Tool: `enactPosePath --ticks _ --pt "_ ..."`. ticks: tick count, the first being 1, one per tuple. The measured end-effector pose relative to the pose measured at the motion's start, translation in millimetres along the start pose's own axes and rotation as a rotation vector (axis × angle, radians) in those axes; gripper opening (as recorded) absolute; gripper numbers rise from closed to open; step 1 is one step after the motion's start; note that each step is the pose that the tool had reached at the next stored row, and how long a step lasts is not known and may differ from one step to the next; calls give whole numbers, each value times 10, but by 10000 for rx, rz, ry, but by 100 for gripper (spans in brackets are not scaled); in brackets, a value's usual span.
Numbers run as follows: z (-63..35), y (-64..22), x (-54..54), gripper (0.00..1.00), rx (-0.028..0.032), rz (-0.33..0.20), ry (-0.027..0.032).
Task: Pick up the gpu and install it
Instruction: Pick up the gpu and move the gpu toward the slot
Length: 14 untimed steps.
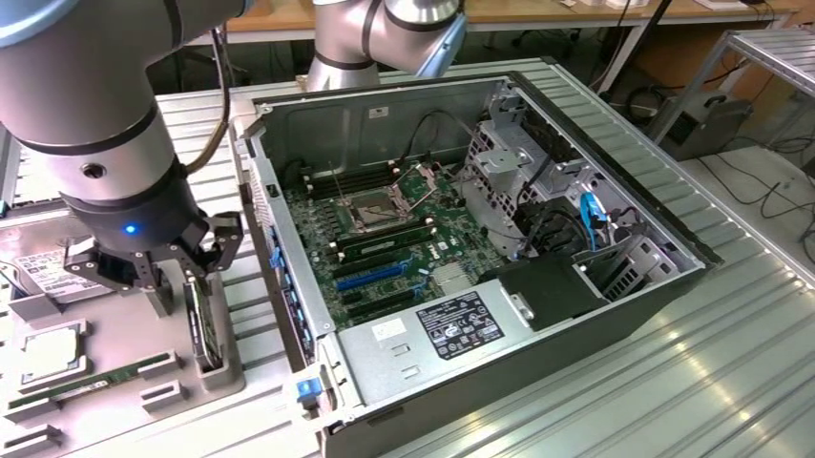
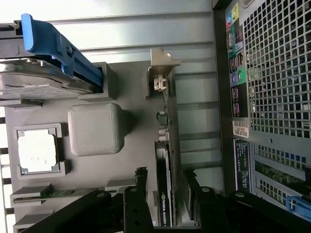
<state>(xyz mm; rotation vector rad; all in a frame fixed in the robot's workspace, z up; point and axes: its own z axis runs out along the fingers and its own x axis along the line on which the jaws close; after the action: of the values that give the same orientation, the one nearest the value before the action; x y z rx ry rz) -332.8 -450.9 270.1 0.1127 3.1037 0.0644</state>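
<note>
In the lower left of the exterior view, you see the gripper [image 1: 191,286] hanging low over a grey parts tray [image 1: 248,377]. Its jaws stand wide apart, one on each side of the gpu [image 1: 200,324], which stands on edge in a slot of that tray. In the wrist view, the fingers [image 2: 141,187] leave a gap to the card, so nothing is gripped. The open computer case [image 1: 612,305] lies just beside the tray, toward the exterior view's right.

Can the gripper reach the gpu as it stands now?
Likely yes: the gripper, jaws open, straddles the gpu, which stands on edge in its grey holder, with nothing between them.
</note>
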Motion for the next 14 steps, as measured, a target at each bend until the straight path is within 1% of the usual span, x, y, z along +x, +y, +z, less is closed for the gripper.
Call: enactPosePath --ticks 10,14 --pt "197 -10 6 42 -19 0 1" --pt "232 -21 7 42 -26 0 2"
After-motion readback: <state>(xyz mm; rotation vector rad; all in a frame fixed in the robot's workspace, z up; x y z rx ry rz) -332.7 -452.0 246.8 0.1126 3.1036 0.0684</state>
